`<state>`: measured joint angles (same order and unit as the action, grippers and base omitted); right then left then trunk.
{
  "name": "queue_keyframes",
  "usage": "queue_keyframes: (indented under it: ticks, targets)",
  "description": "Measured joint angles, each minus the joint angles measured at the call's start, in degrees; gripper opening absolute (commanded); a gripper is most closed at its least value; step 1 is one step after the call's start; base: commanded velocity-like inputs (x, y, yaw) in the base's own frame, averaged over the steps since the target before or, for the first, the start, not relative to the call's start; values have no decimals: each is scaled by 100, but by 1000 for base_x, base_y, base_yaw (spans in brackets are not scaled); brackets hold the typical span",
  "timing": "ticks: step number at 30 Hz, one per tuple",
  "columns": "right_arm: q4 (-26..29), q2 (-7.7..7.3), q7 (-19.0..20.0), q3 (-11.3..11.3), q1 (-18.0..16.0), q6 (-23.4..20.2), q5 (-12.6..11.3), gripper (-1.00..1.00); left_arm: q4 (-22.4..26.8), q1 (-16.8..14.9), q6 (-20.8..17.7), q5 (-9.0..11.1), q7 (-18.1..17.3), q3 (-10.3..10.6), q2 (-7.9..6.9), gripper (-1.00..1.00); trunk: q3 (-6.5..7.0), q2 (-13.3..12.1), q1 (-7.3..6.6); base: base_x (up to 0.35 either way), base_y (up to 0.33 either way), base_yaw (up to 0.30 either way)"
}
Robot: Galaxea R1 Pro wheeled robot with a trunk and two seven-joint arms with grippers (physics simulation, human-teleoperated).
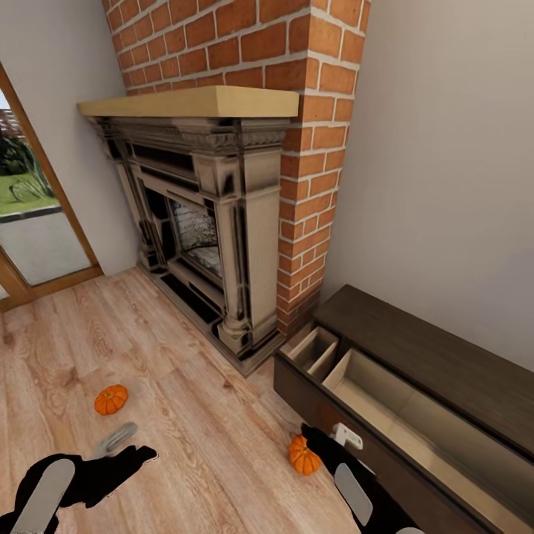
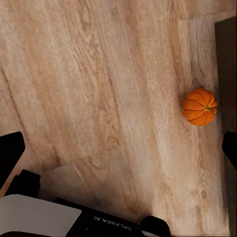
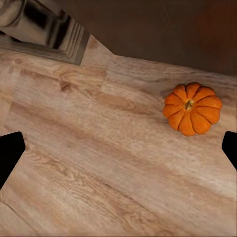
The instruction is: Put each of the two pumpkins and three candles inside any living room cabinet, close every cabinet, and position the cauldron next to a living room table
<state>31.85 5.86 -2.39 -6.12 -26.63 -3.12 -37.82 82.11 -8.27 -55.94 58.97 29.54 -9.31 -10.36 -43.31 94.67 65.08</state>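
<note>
Two orange ribbed pumpkins lie on the wood floor. One pumpkin (image 1: 110,399) is out in the open, just beyond my left gripper (image 1: 132,445). The other pumpkin (image 1: 304,455) (image 3: 192,108) (image 2: 200,106) sits close to the front of the dark brown cabinet (image 1: 445,356), right beside my right gripper (image 1: 320,441). Both the right gripper (image 3: 120,150) and the left gripper (image 2: 120,150) are open and hold nothing. The cabinet's drawer (image 1: 393,415) is pulled out, and its pale interior looks bare. The candles are out of view.
A dark fireplace surround (image 1: 222,222) with a pale mantel stands against a brick chimney (image 1: 311,148), left of the cabinet. A glass door (image 1: 30,222) is at the far left. Wood floor (image 1: 193,415) spreads between the pumpkins.
</note>
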Motion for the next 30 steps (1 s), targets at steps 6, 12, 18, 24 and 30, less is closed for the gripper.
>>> queue_keyframes:
  ticks: [6,12,18,24,30]
  targets:
    - [-1,54,67,-13,0,77,-59,100,-2,-24,-333,13,-977,-370,-352,100,-108,241,132,0,0,0]
    - [4,58,86,62,19,87,-261,100,-2,-26,-373,702,-1400,-405,-824,100,-215,481,264,0,0,0]
    - [-271,31,131,136,30,91,-1034,100,-2,-26,-380,953,-1431,-408,-1005,100,-323,722,395,0,0,0]
    - [-526,50,1293,139,85,96,-1159,100,-2,-26,-383,1139,-1441,-405,-1204,100,-431,963,527,-73,46,0]
    - [-587,20,1694,164,326,90,-1160,100,-10,-26,-383,1286,-1440,-391,-1246,100,-539,1203,659,-183,127,0]
